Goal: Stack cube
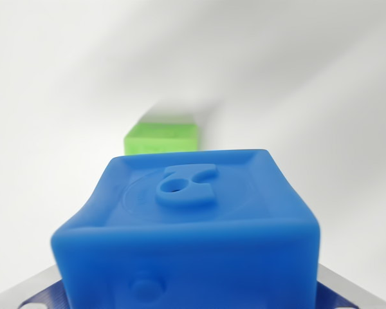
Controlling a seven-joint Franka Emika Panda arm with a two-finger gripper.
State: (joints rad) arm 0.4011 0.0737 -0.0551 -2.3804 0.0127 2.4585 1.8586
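A blue cube (pixel 193 219) with a raised figure on its top face fills the lower half of the wrist view, very close to the camera. Grey metal fingers (pixel 26 291) show at the bottom left and bottom right corners, pressed against the cube's two sides; my gripper (pixel 190 293) is shut on it. Beyond the blue cube, a smaller-looking green cube (pixel 162 138) rests on the white surface, slightly to the wrist view's left of centre and out of focus. The blue cube hides the green cube's lower part.
A plain white surface (pixel 321 96) lies all around both cubes, crossed by soft grey shadows in the upper part of the view.
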